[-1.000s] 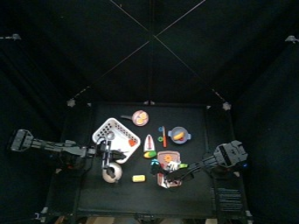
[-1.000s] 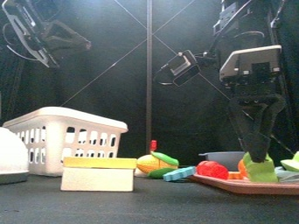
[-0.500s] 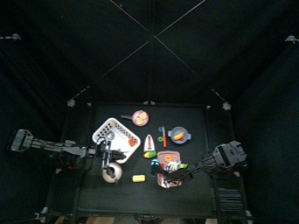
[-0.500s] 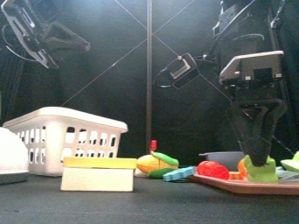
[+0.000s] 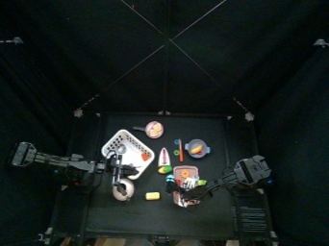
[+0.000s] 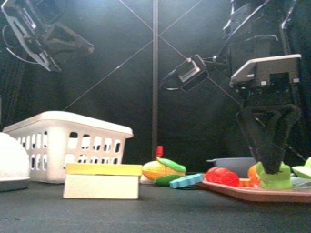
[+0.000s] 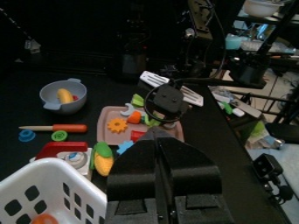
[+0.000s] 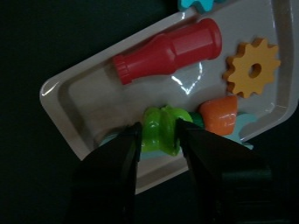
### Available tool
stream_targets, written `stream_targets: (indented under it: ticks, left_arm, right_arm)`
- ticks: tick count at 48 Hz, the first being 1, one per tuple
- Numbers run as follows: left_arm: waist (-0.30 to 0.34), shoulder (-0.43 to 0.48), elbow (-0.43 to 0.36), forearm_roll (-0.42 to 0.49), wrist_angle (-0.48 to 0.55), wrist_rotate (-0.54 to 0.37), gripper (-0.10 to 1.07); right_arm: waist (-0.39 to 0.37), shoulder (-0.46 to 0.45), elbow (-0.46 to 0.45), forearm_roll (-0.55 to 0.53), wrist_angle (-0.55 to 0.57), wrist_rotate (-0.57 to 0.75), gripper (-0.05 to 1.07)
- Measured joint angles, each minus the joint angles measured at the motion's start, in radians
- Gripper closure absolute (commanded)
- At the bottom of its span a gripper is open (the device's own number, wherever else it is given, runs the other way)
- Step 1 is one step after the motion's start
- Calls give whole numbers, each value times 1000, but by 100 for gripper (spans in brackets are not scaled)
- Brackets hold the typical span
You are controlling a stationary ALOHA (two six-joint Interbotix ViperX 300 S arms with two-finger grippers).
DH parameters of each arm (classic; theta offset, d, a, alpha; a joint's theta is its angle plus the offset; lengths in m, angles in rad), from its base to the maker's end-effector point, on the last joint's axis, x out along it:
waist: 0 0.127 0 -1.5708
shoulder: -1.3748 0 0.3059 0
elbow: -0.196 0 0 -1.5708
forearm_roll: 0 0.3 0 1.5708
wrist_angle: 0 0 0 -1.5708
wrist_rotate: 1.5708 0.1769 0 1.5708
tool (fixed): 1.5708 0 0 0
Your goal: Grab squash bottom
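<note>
Jaws astride green squash bottom (image 8: pixel 162 131)

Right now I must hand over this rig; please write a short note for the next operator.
Right gripper: open, fingers on either side of the green squash bottom on the pink tray, not closed on it.
Left gripper: shut, holds nothing, waits by the white basket.
Also on the tray: a red bottle and an orange gear.
Done: approach. Left: close and lift.
</note>
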Motion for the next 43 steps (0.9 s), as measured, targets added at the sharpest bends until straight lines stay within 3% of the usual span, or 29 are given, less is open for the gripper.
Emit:
stream_targets:
  ticks: [19,33,43]
  left_arm:
    - [0,2,0,0,0,0,67]
    - [0,2,2,0,0,0,67]
    - [-2,0,2,0,0,0,67]
  right_arm:
    - [-2,2,-12,-17,57,3,41]
    - [17,-80,-26,-112,80,14,41]
    - [26,-118,-18,-147,37,21,41]
